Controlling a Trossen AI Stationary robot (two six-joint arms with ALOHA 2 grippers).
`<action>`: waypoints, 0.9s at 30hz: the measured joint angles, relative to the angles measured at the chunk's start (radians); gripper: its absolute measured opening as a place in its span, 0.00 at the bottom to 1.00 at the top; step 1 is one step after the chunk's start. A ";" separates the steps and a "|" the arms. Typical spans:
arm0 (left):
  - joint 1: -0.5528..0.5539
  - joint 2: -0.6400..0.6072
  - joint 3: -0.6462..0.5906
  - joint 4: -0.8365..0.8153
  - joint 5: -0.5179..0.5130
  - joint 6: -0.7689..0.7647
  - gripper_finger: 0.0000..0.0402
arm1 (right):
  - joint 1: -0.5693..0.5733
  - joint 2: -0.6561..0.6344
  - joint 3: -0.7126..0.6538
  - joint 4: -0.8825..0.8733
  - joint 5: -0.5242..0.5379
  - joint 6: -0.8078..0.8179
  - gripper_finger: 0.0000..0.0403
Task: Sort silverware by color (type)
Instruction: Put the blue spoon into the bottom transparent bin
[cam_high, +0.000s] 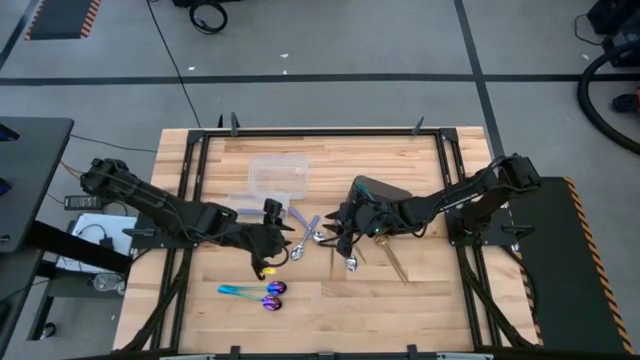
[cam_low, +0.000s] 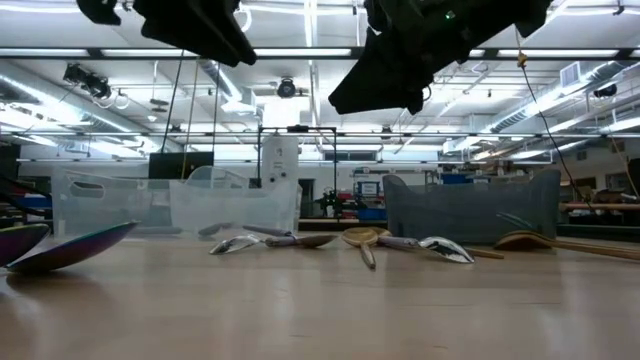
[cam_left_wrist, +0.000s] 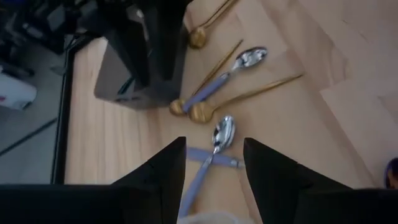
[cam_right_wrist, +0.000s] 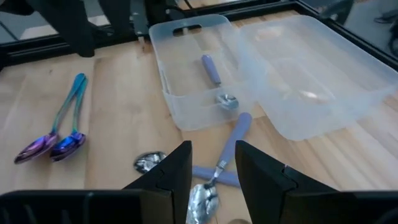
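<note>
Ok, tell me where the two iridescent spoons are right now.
In the high view the two iridescent spoons lie side by side near the table's front edge, on the left arm's side, just in front of the left gripper and apart from the spoons mid-table.

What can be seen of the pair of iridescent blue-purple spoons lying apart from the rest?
The pair of iridescent spoons lies flat on the bare wooden table, side by side. They look like polished metal, with purple-blue bowls and slim teal handles. In the right wrist view the bowls appear to touch and the handles run close together. In the high view they sit near the table's front edge, clear of both grippers and the clear container. Nothing holds them.
</note>
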 joint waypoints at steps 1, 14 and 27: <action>0.000 0.000 -0.008 0.023 0.001 0.015 0.42 | 0.008 0.000 0.000 -0.008 0.014 0.010 0.33; 0.025 0.018 -0.058 0.185 0.026 0.082 0.42 | 0.109 0.000 0.000 -0.088 0.109 0.177 0.33; 0.099 0.239 -0.042 0.263 0.086 0.054 0.40 | 0.190 0.000 0.000 -0.242 0.152 0.402 0.33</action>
